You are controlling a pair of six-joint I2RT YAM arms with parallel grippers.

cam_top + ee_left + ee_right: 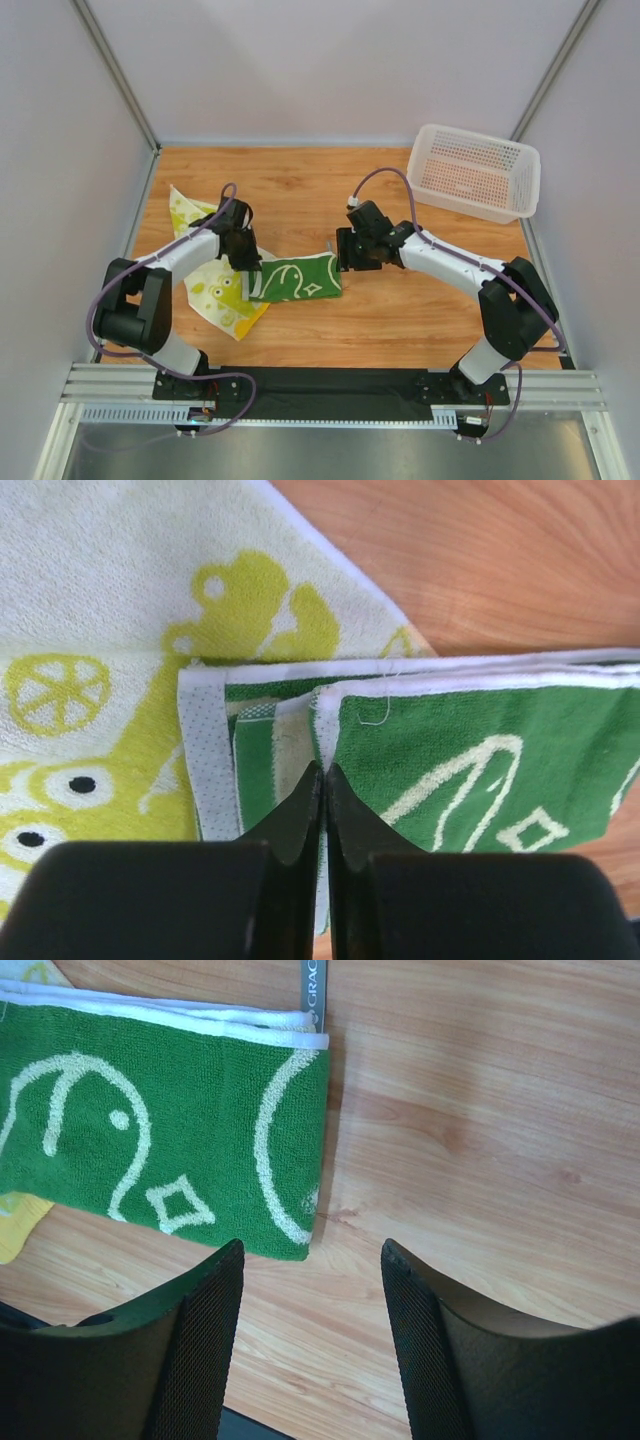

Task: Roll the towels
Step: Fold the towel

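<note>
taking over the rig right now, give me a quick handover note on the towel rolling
Left gripper: shut on the left end of the green towel.
Right gripper: open at that towel's right end, holding nothing.
The green towel lies folded in a flat strip, its left end overlapping the cream-yellow towel, which is spread out.
Done: nothing rolled yet.
Left: roll both towels.

A robotics lab test cell: a wooden tabletop (420,320) boxed in by plain white panels (330,70) on aluminium posts (115,70), with a left arm (180,255) and a right arm (450,262) bolted to a metal rail (330,384) along its near edge.
</note>
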